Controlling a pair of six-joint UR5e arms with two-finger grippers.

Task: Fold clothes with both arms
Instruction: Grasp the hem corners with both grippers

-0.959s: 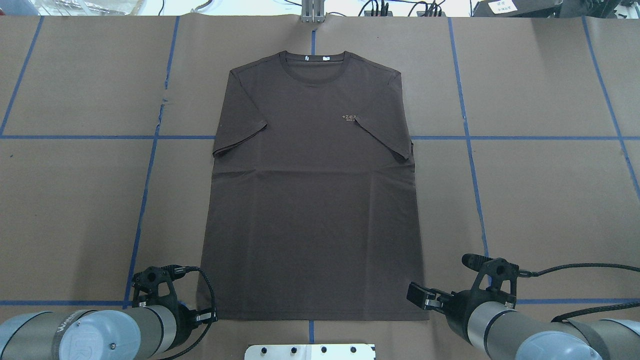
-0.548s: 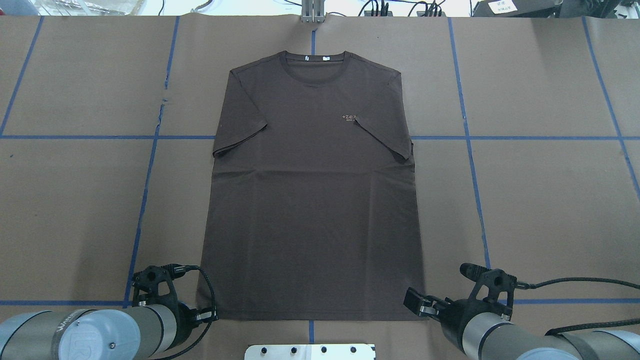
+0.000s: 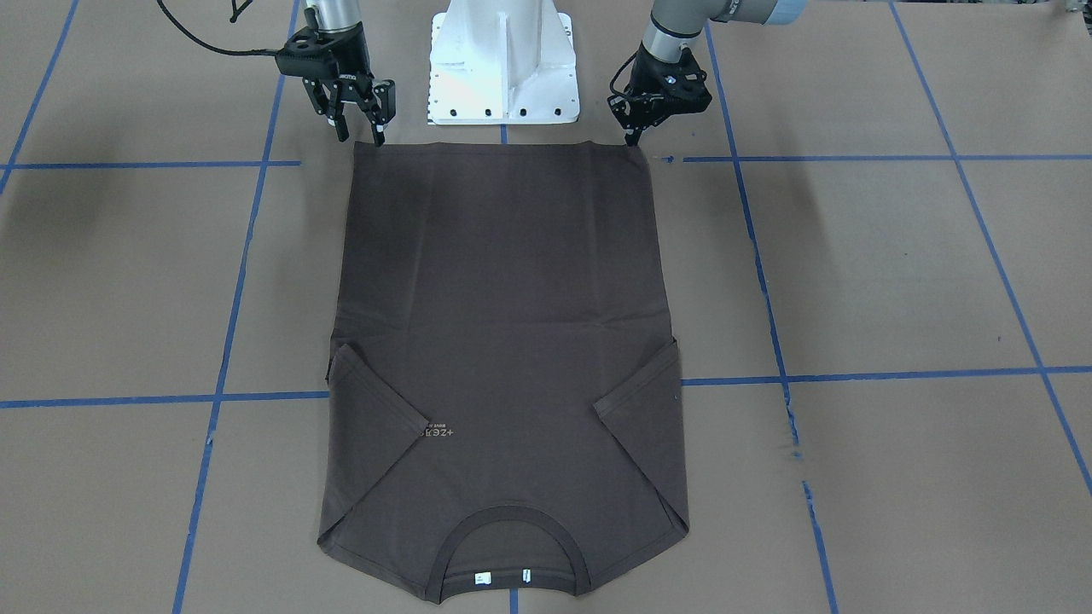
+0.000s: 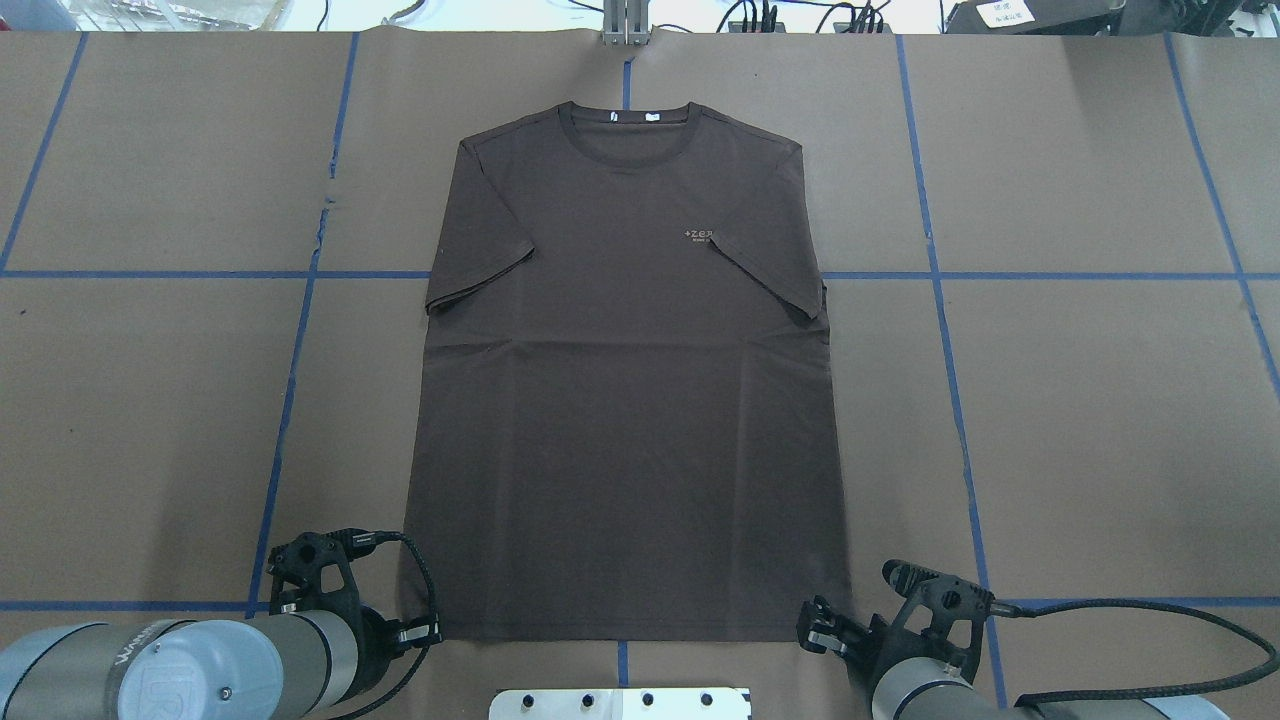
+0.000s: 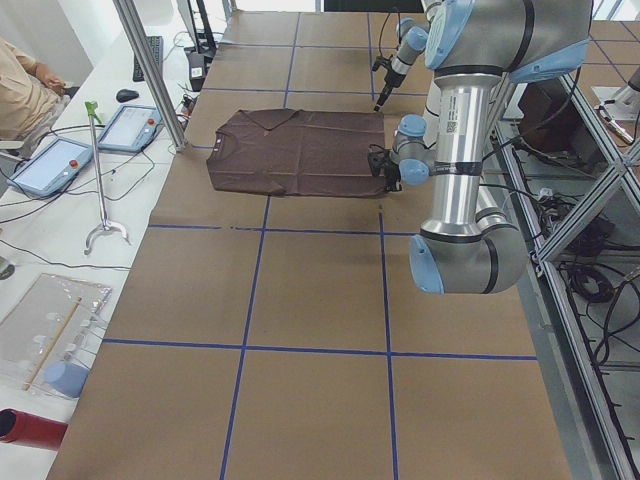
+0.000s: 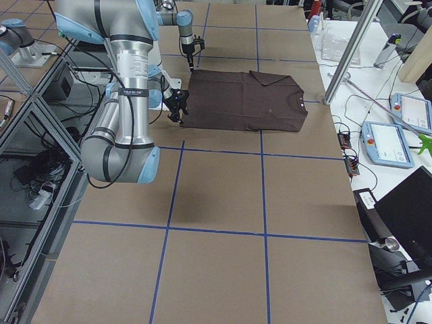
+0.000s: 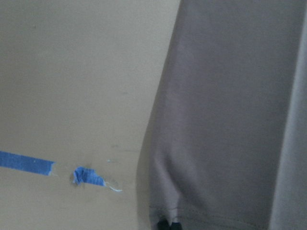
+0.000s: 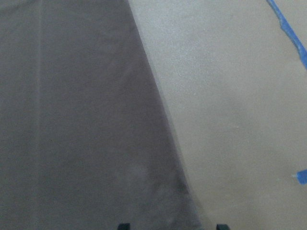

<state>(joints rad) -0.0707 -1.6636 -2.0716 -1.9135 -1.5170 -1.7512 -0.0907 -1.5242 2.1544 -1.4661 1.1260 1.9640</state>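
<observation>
The dark brown T-shirt [image 4: 630, 420] lies flat on the brown table, collar at the far edge and both sleeves folded inward. Its hem runs along the near edge in front of the base. My left gripper [image 3: 632, 141] is shut on the hem's left corner. The left wrist view shows the fabric [image 7: 225, 120] puckered at the closed tips [image 7: 167, 224]. My right gripper [image 3: 360, 134] stands open at the hem's right corner. In the right wrist view its fingertips [image 8: 123, 226] straddle the shirt's side edge [image 8: 158, 110] without pinching it.
The white base pedestal [image 3: 503, 60] sits just behind the hem between the arms. Blue tape lines [image 4: 290, 400] cross the brown paper cover. A metal post [image 4: 626, 25] stands at the far edge, and a side table with tablets [image 5: 60, 160] has a person [image 5: 25, 85] beside it.
My right gripper has drawn back toward the base and in to the hem's right corner, still open. The left gripper and the shirt have stayed where they were.
</observation>
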